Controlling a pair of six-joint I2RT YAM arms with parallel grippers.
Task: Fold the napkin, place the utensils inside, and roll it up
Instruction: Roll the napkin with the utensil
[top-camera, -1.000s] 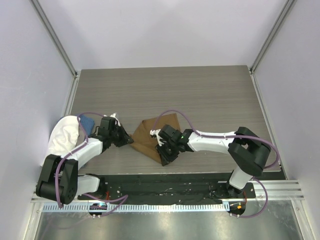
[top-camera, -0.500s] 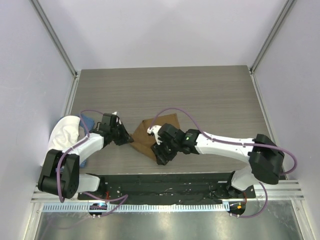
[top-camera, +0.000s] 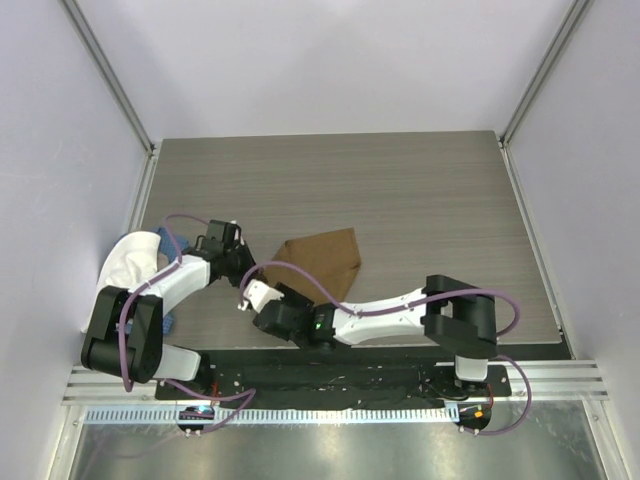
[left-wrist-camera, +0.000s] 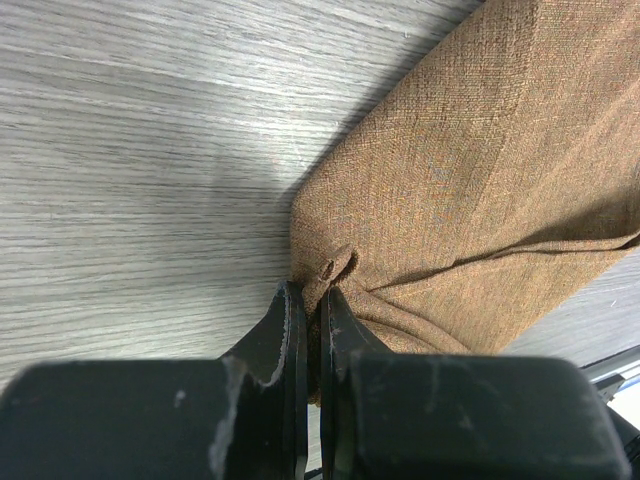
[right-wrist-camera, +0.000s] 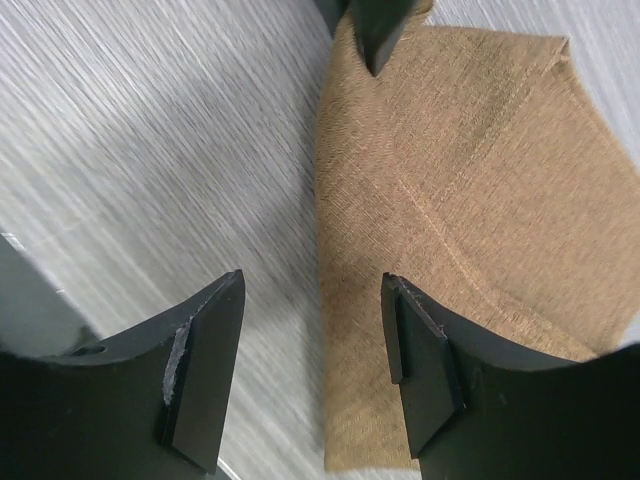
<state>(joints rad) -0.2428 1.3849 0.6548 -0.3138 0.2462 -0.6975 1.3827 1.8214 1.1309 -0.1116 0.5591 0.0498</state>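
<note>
The tan-brown napkin (top-camera: 322, 262) lies folded on the table, a broad tan sheet in the left wrist view (left-wrist-camera: 470, 170) and the right wrist view (right-wrist-camera: 450, 190). My left gripper (top-camera: 250, 271) is shut on the napkin's left corner (left-wrist-camera: 318, 290), the cloth bunched between its black fingers. My right gripper (top-camera: 265, 302) hovers low over the near left edge of the napkin, open (right-wrist-camera: 312, 285), with nothing between its fingers. The left gripper's fingertips (right-wrist-camera: 375, 30) show at the top of the right wrist view. The utensils are out of view.
A white cloth (top-camera: 125, 268) with a blue cloth (top-camera: 172, 240) beside it lies at the table's left edge, behind the left arm. The right arm stretches along the table's near edge (top-camera: 400, 342). Grey walls close in both sides.
My right gripper opened, let go of the napkin's near part and swung left along the near edge. The napkin now lies flatter. The left gripper kept its hold on the corner.
</note>
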